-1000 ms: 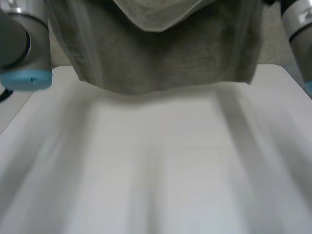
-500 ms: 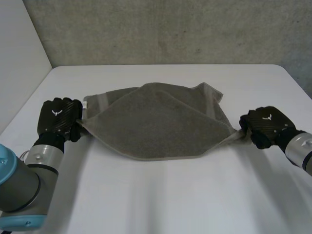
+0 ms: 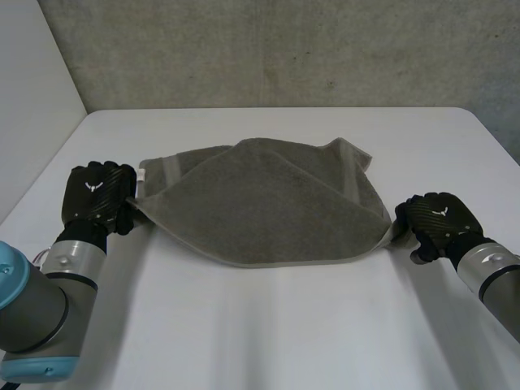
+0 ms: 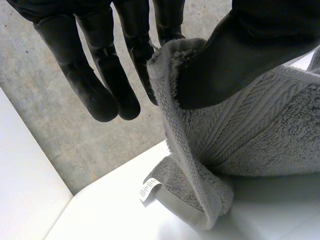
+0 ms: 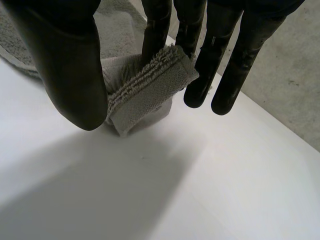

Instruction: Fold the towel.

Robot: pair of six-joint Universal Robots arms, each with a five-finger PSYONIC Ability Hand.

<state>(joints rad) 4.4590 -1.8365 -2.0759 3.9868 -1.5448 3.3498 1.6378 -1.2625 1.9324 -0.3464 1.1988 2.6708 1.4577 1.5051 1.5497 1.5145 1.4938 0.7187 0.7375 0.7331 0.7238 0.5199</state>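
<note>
Nothing legible. The towel [image 4: 260, 130] has a white tag [image 4: 148, 189] with print too small to read; left hand [image 3: 96, 193] and right hand [image 3: 439, 218] bear wordless white emblems.

Left hand [image 4: 250, 50] pinching towel [image 4: 270, 140] edge, white label [image 4: 149, 189], white table [image 4: 115, 220]

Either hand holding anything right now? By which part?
Only the left hand holds the grey towel. The left hand pinches the folded edge at its left end between thumb and fingers. The right hand is letting go of its right corner.
</note>
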